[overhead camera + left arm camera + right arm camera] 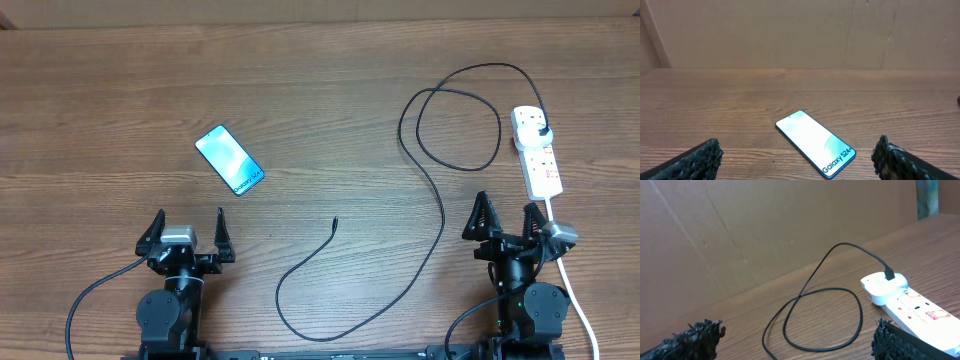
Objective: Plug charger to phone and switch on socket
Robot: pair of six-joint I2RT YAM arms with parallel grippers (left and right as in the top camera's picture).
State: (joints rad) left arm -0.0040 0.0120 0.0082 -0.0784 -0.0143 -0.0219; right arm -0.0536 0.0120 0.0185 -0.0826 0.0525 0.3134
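Note:
The phone (229, 160) lies flat and slanted on the wooden table, its light blue screen lit; the left wrist view shows it (815, 143) just ahead of my fingers. My left gripper (187, 232) stands open and empty near the front edge, short of the phone. The charger, a thin black cable (440, 215), loops across the table. Its free tip (334, 221) rests mid-table, its black plug (541, 130) sits in the white socket (538, 152). My right gripper (509, 220) is open and empty, close to the socket's near end (920, 311).
The socket's white cord (575, 300) runs down past the right arm to the table's front edge. A brown cardboard wall (800, 30) stands behind the table. Bare wood lies between the phone and the cable tip.

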